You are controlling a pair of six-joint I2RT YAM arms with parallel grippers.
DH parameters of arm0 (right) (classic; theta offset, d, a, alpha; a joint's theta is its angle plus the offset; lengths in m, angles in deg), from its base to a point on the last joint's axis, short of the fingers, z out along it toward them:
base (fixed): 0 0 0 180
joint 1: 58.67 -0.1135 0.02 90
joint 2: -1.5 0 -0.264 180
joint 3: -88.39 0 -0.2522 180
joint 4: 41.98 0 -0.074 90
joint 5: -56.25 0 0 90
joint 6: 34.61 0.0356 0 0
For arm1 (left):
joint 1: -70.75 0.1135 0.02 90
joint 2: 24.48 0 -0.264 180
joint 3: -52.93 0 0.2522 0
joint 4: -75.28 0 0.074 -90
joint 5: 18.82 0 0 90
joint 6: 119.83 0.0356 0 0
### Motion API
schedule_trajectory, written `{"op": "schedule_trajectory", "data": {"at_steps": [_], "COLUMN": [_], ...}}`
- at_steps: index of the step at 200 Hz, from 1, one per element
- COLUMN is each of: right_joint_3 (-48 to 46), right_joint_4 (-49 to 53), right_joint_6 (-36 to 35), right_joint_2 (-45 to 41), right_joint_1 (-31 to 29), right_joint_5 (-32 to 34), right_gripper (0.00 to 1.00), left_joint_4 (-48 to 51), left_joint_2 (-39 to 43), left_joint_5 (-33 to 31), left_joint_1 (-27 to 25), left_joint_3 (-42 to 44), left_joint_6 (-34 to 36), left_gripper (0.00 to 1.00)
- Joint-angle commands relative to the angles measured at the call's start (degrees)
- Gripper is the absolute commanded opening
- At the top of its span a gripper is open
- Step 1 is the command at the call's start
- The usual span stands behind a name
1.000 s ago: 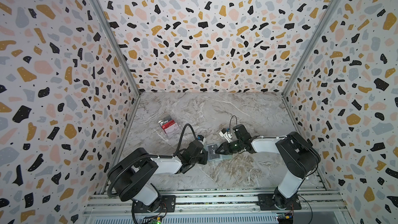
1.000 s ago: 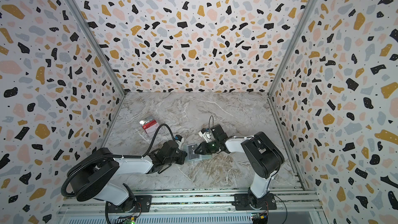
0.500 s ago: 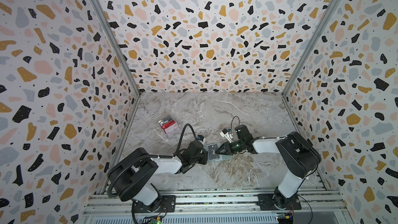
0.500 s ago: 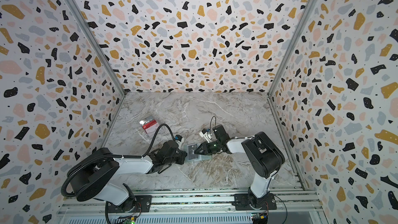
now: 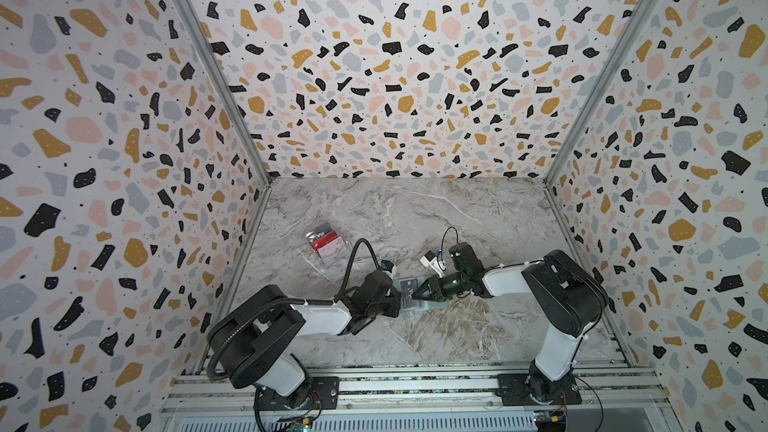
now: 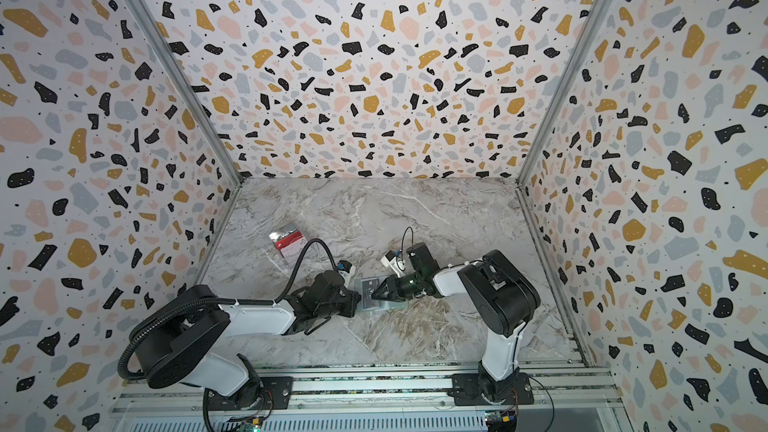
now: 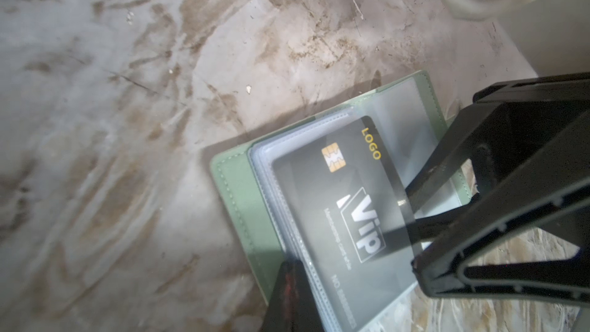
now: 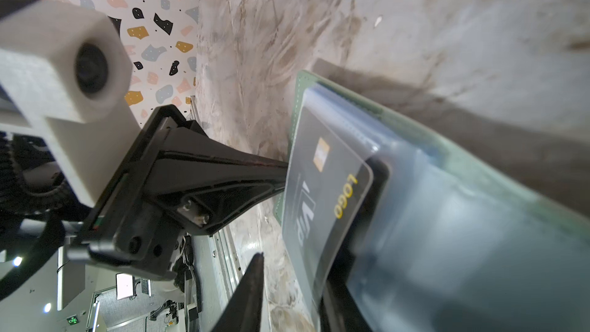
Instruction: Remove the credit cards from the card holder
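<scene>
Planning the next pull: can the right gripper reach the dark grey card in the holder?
Likely yes: the right gripper has open jaws straddling an edge of the dark grey card, while the left gripper presses on the card holder.

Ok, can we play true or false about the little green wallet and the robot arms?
1. The card holder lies open on the table. True.
2. The dark grey card lies loose on the bare table. False: it sits in a clear sleeve of the holder.
3. The dark grey card reads "Vip". True.
4. The left pincer is wide open. False: it is shut, with its tip against the holder's edge.
5. The clear box lies away from the card holder. True.
</scene>
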Motion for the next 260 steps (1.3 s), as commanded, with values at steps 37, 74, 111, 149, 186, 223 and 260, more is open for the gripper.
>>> {"op": "schedule_trajectory", "data": {"at_steps": [37, 74, 111, 149, 186, 223, 260], "right_joint_3": [2.60, 2.04, 0.48, -1.49, -3.18, -4.19, -5.38], "right_joint_4": [-3.58, -5.61, -6.83, -7.40, -7.96, -8.22, -8.37], "right_joint_6": [2.60, 3.93, 4.04, 4.03, 3.95, 3.95, 4.04], "right_joint_2": [2.43, 2.81, 1.56, -0.89, -3.49, -4.59, -6.01], "right_joint_1": [-2.73, -2.92, -2.49, -0.79, 0.69, 1.18, 1.82], "right_joint_5": [-1.38, -1.12, -1.11, -1.37, -1.90, -2.12, -1.61], "right_gripper": [0.35, 0.36, 0.36, 0.34, 0.33, 0.32, 0.31], "left_joint_4": [4.06, 3.84, 3.21, 2.88, 2.89, 2.65, 2.71], "left_joint_2": [-0.85, -0.80, -0.87, -0.88, -0.80, -1.00, -0.72], "left_joint_5": [-1.53, -1.88, -2.16, -2.39, -2.44, -2.44, -2.44], "left_joint_1": [0.39, 0.39, 0.41, 0.43, 0.39, 0.39, 0.41], "left_joint_3": [0.42, 0.66, 1.27, 1.68, 1.63, 1.62, 1.67], "left_joint_6": [0.83, 0.73, 0.19, -0.10, -0.16, -0.36, -0.59], "left_gripper": [0.00, 0.00, 0.00, 0.00, 0.00, 0.00, 0.00]}}
